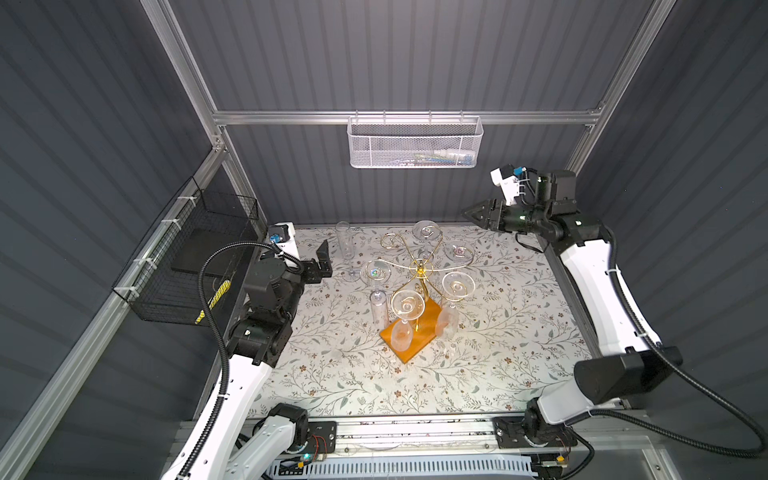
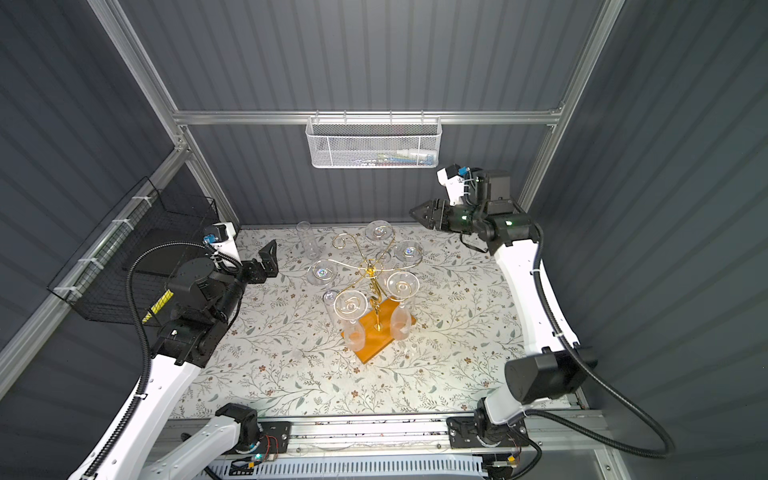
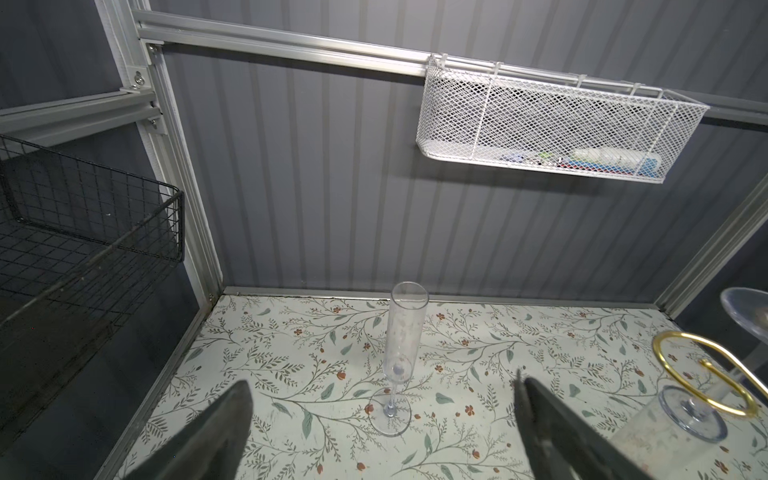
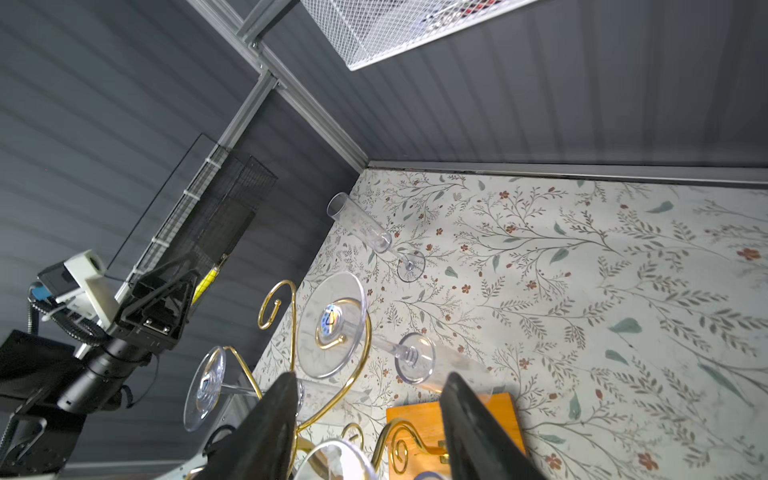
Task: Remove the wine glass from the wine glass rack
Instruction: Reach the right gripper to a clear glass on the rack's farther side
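The white mesh basket hangs from the back rail at top centre. In it lie a few small items, white and blue among them, too blurred for me to name. The black wire basket at left holds a flat black slab and a yellow-and-black striped piece.

The wine glass rack stands mid-desk on its orange-brown base. Five wine glasses hang upside down from its gold scrolls, and the scroll arm at the rack's upper left is bare. One upright glass stands on the desk just upper left of the rack, off it.

My left end effector sits left of that glass, jaws spread wide and touching nothing. My right end effector is raised at upper right, above the desk's far edge, its jaws partway apart with nothing between them.

One hanging glass has a small iridescent sticker on its foot. I cannot read any writing on it.
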`<state>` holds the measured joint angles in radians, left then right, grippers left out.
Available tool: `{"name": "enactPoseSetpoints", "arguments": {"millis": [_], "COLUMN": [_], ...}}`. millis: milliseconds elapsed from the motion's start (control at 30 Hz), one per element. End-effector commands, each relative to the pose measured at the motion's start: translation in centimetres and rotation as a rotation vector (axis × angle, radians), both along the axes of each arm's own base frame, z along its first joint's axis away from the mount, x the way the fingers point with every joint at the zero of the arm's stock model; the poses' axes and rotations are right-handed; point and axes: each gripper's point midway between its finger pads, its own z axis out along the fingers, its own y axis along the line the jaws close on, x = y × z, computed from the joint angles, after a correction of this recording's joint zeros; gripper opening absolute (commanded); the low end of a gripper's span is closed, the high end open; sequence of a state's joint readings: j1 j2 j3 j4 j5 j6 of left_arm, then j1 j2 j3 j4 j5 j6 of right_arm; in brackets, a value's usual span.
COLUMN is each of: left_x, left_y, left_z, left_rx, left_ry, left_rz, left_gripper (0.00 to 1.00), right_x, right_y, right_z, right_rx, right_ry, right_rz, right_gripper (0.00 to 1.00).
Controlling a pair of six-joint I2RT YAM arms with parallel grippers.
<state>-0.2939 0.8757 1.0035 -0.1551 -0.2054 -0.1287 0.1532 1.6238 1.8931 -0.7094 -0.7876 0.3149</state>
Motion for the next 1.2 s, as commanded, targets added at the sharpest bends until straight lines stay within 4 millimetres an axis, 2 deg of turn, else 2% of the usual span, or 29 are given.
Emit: {"name": "enactPoseSetpoints", "arguments": {"millis": [0,167,467,867,1167], "left_x": [-1.0,-1.7,-1.7,-1.5,-1.5], "left_y": [-0.8,-0.6,-0.5,-1.2,-0.6], "left_z": [-0.4,-0.3,-0.3,-0.4,-1.4], "left_rx": [-0.028,-0.038,-0.094,-0.168,-0.146], "left_ry": [0.043,0.048,0.038,0.046,0.063], "left_rz": [-0.051,-0.049,-0.042,-0.067,-0.035], "left_gripper": [1.00,1.00,1.00,1.00,1.00], "right_x": [0.2,2.0,3.0,3.0,2.3], "right_y": [1.2,2.7,5.8,8.2,8.9], "right_z": [-0.7,-1.4,-2.0,-3.2,-3.4], "right_rx": [0.034,0.070,0.128,0.167,0.158], "right_ry": [0.055,0.093,0.124,0.190,0.190], "right_rz": [0.109,0.147,0.224,0.319,0.358], "right_gripper": [0.50,0.40,0.36,0.33,0.31]}}
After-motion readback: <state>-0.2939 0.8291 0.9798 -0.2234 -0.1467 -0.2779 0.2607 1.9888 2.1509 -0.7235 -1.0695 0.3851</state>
